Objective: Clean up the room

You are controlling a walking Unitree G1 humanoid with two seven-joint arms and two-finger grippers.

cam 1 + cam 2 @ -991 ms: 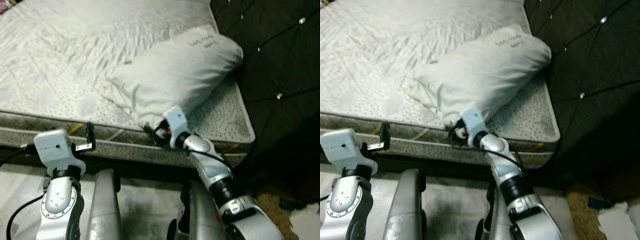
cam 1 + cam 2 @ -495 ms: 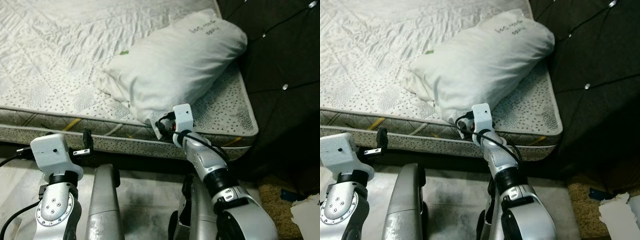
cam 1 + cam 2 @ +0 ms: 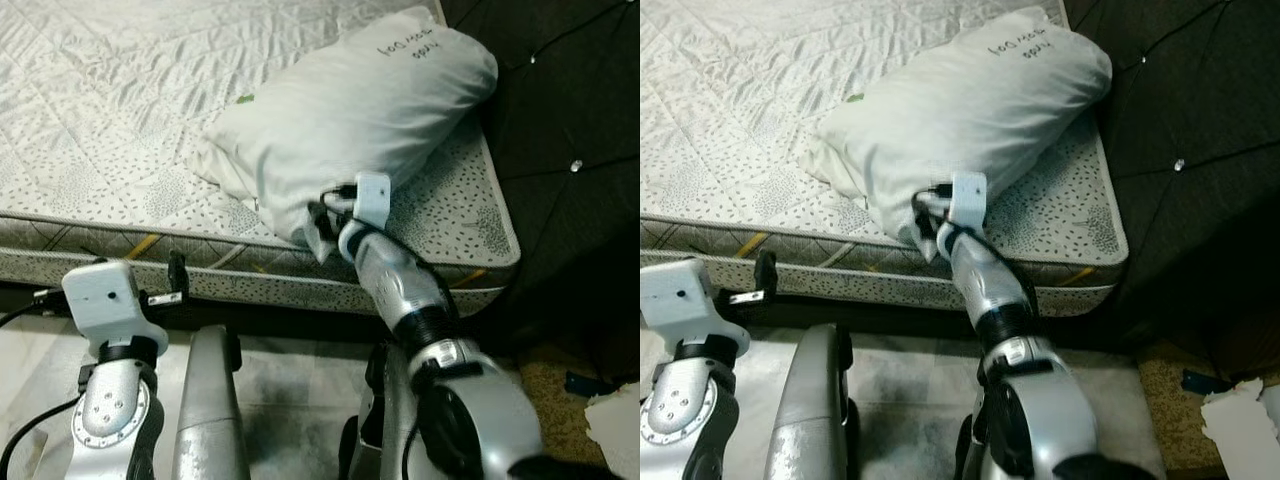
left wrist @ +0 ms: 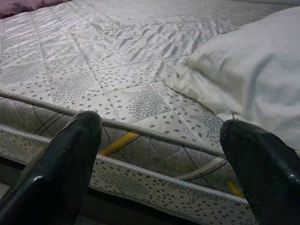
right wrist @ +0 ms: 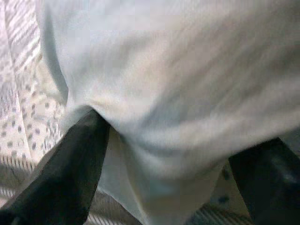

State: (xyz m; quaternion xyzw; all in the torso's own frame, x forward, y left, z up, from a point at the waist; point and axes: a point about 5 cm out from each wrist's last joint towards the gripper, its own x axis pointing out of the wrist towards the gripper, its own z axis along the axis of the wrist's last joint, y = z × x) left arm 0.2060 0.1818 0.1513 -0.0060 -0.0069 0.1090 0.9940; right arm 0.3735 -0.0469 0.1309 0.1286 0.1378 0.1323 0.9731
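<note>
A white pillow (image 3: 340, 110) with dark writing on its far end lies across the bare quilted mattress (image 3: 100, 150), close to the headboard. My right gripper (image 3: 325, 225) is pressed into the pillow's near end over the mattress edge. In the right wrist view its fingers (image 5: 79, 164) stand wide apart, open, with pillow cloth (image 5: 178, 93) bulging between them. My left gripper (image 3: 175, 285) hovers open just before the mattress side, nothing between its fingers (image 4: 65, 159); the pillow's corner (image 4: 243, 79) lies ahead of it.
A dark tufted headboard (image 3: 570, 100) rises along the right side of the bed. White paper (image 3: 615, 425) and a small blue object (image 3: 580, 382) lie on the floor at the right. The mattress edge (image 3: 240, 280) runs in front of my silver legs (image 3: 205, 410).
My right gripper has pushed forward from the mattress edge into the pillow's near end. The view has shifted a little. The left arm has hardly moved.
</note>
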